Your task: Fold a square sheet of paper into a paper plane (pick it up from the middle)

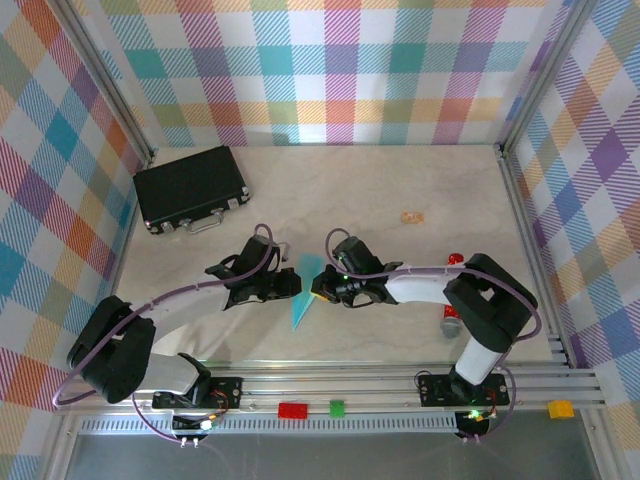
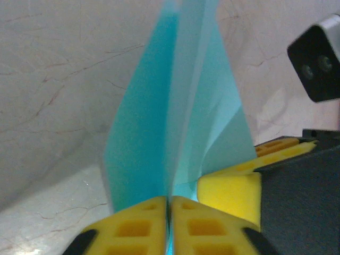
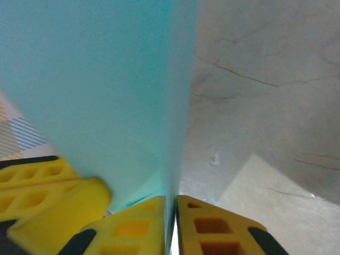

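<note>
Plaid walls (image 1: 340,70) box in a pale table (image 1: 400,180); a black case (image 1: 190,187) sits at the far left, clear of the work. At mid-table the left gripper (image 2: 169,210) and right gripper (image 3: 176,204) face each other, each pinched shut on the paper plane (image 1: 300,305). It stands on edge between them, probably so the centre crease holds for further folding.

Pale marbled table (image 1: 380,170), pastel plaid walls (image 1: 330,70)

Slim light turquoise paper plane (image 1: 303,292), folded in layers.
I hold it pinched mid-body, tip pointing toward me.
</note>
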Controlling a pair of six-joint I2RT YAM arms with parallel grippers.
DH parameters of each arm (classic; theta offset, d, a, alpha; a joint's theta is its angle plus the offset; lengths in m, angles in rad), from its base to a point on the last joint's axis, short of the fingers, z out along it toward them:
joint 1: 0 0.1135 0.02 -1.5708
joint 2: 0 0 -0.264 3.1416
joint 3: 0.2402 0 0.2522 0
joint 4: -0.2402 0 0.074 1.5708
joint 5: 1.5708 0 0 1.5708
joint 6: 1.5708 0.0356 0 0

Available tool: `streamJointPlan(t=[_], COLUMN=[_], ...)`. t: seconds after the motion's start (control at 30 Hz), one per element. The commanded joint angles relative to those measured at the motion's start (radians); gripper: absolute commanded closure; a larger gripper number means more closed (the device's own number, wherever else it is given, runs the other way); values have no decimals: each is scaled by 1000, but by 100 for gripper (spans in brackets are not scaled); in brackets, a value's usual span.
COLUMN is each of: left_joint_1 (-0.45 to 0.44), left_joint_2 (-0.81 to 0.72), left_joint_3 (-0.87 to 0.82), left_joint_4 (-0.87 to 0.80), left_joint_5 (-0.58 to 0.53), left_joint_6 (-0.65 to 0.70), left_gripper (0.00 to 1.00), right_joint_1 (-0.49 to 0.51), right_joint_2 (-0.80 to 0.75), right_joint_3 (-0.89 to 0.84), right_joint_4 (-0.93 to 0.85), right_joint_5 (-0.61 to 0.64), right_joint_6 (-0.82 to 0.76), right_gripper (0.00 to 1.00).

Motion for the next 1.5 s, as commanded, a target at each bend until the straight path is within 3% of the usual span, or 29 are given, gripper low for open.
streamJointPlan(t=[0.0, 0.23, 0.57, 1.2, 1.47], left_joint_1=[0, 0, 0, 0, 0], left_joint_2=[-20, -77, -81, 56, 101], left_joint_3=[-16, -28, -34, -39, -32], left_joint_4=[-55, -74, -93, -5, 3], left_joint_5=[-3, 20, 17, 107, 96], left_joint_6=[25, 28, 36, 45, 71], left_gripper=[77, 63, 58, 59, 69], right_joint_1=[4, 4, 4, 4, 4], right_joint_2=[25, 65, 85, 78, 75], right_joint_3=[12, -13, -6, -5, 1], right_joint_4=[48, 84, 68, 67, 68], right_joint_5=[-26, -34, -34, -37, -40], right_joint_6=[26, 46, 32, 32, 31], right_gripper=[92, 95, 95, 94, 94])
